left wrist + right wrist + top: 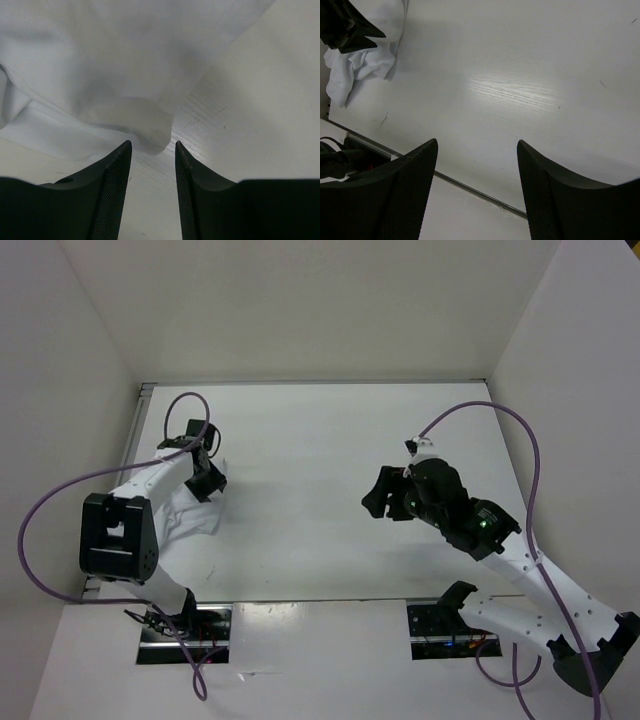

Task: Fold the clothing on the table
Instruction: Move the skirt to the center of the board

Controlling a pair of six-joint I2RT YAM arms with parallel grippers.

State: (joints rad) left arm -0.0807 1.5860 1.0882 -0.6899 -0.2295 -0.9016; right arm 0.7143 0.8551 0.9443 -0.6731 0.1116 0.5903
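Black left claw [151, 146] stands half open and empty, tips just short of an edge of the clothing [125, 65], likely poised to pinch it, crumpled at the left side of the worktop [300, 540], well apart from the wide-open, empty right claw [380, 502].

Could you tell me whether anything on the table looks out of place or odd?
The clothing lies crumpled in a heap at the left edge of the table, partly under the left arm, not spread flat. One fold sits at the tips of the left hand, whose jaws stand apart. The right hand is open over bare table.
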